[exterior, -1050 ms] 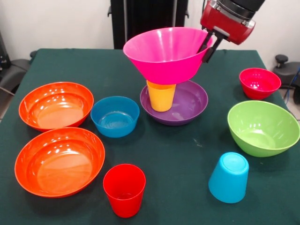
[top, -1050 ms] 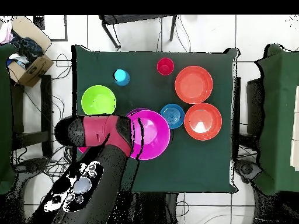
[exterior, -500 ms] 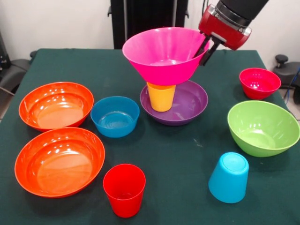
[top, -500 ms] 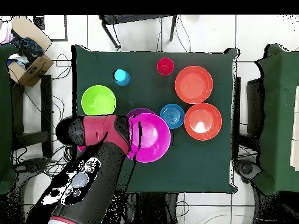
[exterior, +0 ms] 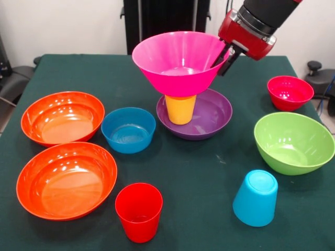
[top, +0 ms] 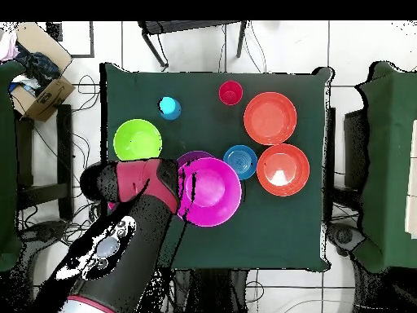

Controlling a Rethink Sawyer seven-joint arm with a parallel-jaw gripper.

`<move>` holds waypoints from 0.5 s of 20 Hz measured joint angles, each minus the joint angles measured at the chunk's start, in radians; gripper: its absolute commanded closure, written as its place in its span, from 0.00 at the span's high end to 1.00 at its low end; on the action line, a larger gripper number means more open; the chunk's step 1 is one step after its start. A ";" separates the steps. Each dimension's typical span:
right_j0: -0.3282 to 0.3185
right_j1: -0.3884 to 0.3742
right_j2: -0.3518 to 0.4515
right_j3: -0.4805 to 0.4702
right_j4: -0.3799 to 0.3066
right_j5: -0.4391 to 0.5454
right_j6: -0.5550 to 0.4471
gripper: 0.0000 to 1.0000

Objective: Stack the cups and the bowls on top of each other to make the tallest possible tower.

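Gripper: I am gripping the magenta bowl (exterior: 178,61) by its rim with the gripper (exterior: 224,53), one finger inside the wall and one outside, pinched tight on the plastic; there is no slack gap that I can see.
Why the rim: I am judging that the bowl is too wide to span, so an edge pinch is the only hold, and that is why it is hanging slightly tipped.
Magenta bowl: it is sitting above the yellow cup (exterior: 180,108); from the front its base seems to be touching the cup's mouth, but I cannot tell whether the cup is carrying any weight.
Yellow cup: it is standing upright inside the purple bowl (exterior: 209,117), giving the tower a wide foot under a narrow riser.
Overhead check: the magenta bowl (top: 210,191) is covering much of the purple one but leaving a crescent at the upper left, so I am reading it as off-centre.
Waiting pieces: two orange bowls (exterior: 63,116) (exterior: 66,179), the small blue bowl (exterior: 128,129), the red cup (exterior: 138,210), the light blue cup (exterior: 255,197) upside down, the lime green bowl (exterior: 294,142) and the crimson bowl (exterior: 289,92) are all lying apart on the table (exterior: 209,178).
Risk: I am expecting a wobble on release, a wide bowl on a narrow cup.
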 measured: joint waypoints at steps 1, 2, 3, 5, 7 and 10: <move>0.000 0.003 -0.003 -0.005 0.000 0.000 0.000 0.00; 0.001 0.004 -0.005 -0.006 0.000 0.000 0.000 0.00; 0.001 0.005 -0.006 -0.008 0.000 0.000 0.000 0.00; 0.003 0.008 -0.009 -0.010 0.000 0.000 0.000 0.00; 0.004 0.008 -0.012 -0.010 0.000 0.000 0.000 0.00; 0.006 0.009 -0.016 -0.010 0.000 0.000 0.000 0.00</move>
